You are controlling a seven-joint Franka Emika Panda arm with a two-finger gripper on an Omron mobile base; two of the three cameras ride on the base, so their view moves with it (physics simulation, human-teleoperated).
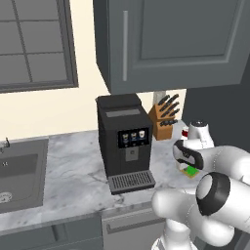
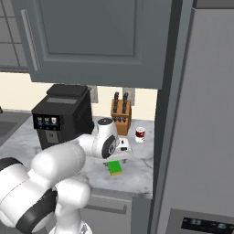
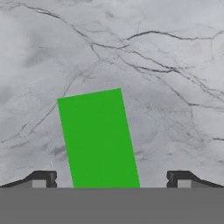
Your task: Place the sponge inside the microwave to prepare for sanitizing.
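On the marble table, between the coffee machine and the tall grey panel at my right, the sponge lies flat, green face up, with its yellow layer showing along the near edge in the right base view. In the hand view I see the sponge sitting low in the frame, from centre toward 6 o'clock, turned a little off square so its long axis leans toward 11 o'clock. My gripper hangs above it with the jaws spread wide; one fingertip stands at 7 o'clock and the other at 5 o'clock, each clear of the green block's sides. Nothing is pinched and I judge there is no contact yet.

From the left base view the gripper is over the sponge, with the knife block behind at 11 o'clock and a small red-and-white can near the back wall.

As for progress, I would call this the very start: the sponge is not picked up, and the microwave is not yet before me, so I cannot say whether its door is open. Left to do, as I judge it: descend, close on the sponge across its narrow width, lift, carry it to the microwave and set it inside.
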